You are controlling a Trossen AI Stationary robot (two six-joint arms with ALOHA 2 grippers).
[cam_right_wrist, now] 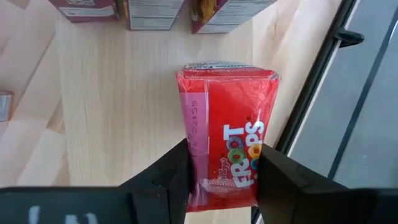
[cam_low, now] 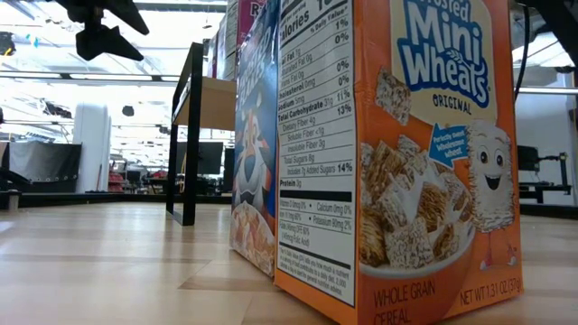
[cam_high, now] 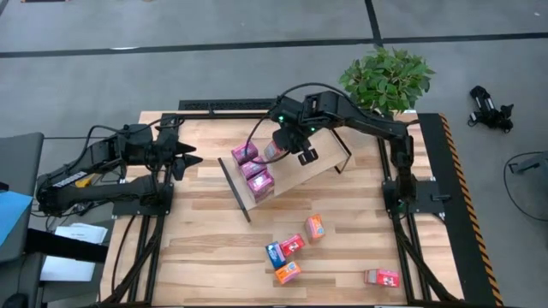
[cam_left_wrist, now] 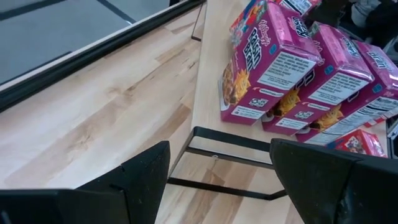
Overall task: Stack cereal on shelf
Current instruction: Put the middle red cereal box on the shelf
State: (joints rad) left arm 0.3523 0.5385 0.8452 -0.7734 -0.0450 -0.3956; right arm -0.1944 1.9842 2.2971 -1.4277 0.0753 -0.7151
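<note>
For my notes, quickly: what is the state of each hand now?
Left hand: open, empty.
Right hand: closed on a red Froot Loops box over the shelf.

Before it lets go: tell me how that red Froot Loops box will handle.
The red box, pinched by the right gripper, looks like thin light cardboard, so it probably dents under hard squeezing. Its glossy faces may slip. On the level shelf, it could stand upright.

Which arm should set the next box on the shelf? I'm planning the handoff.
The right. Its gripper already grips a red Froot Loops box over the shelf, beside the pink boxes. The left gripper waits open and empty at the table's left.
</note>
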